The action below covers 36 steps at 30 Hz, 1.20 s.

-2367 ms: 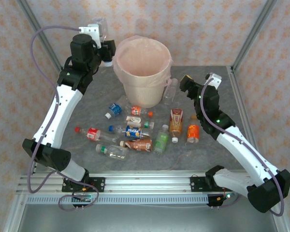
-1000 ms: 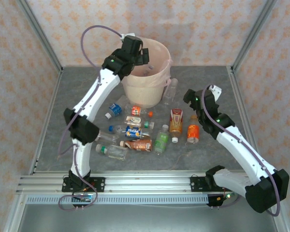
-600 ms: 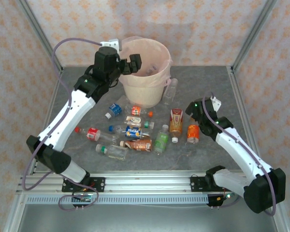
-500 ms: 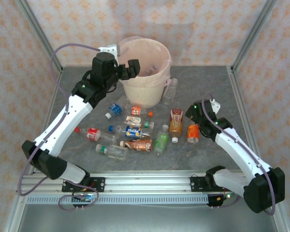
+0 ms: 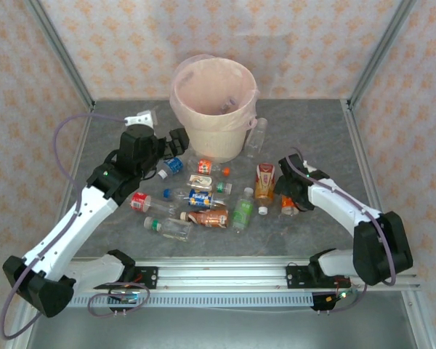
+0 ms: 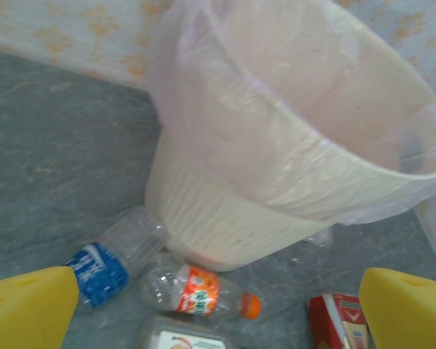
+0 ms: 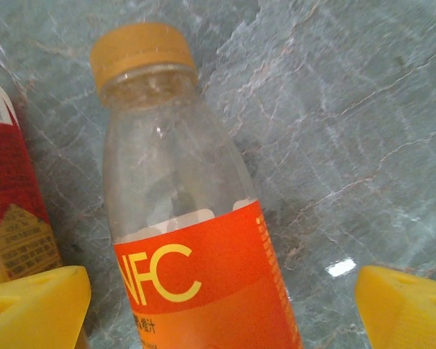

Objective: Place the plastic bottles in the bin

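Over the scattered bottles, both grippers gape

Near the ribbed cream bin (image 5: 212, 139), with its thin pinkish bag (image 6: 203, 87) crinkled over the rim, the left gripper (image 5: 176, 139) hangs with yellow fingers spread, holding nothing. Plastic bottles (image 5: 203, 198) lie loose on the grey marbled table (image 5: 312, 131) before the bin. The right gripper (image 7: 219, 305) straddles an orange-labelled clear bottle (image 7: 167, 174) with a yellow cap, its fingers wide and clear of it on both sides.

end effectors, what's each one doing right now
Left end effector: open, holding nothing.
Right end effector: open, fingers either side of the orange-label bottle, not gripping it.
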Each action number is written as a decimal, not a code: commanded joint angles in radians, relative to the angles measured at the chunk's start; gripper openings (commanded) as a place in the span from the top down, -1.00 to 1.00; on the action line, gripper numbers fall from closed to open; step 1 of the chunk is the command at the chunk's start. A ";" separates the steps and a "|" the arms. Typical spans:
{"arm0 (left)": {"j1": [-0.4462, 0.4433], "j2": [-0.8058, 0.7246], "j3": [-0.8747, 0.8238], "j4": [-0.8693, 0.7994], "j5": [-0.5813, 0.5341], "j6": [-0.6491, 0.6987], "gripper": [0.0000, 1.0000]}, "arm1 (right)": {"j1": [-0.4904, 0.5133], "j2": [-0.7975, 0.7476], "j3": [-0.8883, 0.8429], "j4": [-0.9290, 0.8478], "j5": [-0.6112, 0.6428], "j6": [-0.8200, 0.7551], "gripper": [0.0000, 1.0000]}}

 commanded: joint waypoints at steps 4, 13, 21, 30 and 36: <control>0.002 -0.093 -0.101 -0.074 -0.138 -0.077 -1.00 | -0.003 0.087 -0.020 0.079 -0.007 -0.028 -0.80; 0.003 -0.122 -0.121 -0.125 -0.207 -0.092 -1.00 | -0.003 0.091 -0.102 0.195 0.083 0.050 -0.41; 0.002 -0.117 -0.144 -0.119 -0.235 -0.105 -1.00 | -0.001 -0.124 -0.111 0.203 0.153 0.037 -0.16; 0.004 -0.072 -0.171 -0.099 -0.225 -0.148 -1.00 | 0.009 -0.408 -0.045 0.463 -0.005 -0.055 -0.05; 0.005 -0.050 -0.195 -0.084 -0.214 -0.173 -1.00 | 0.024 -0.356 0.103 0.712 -0.236 -0.120 -0.05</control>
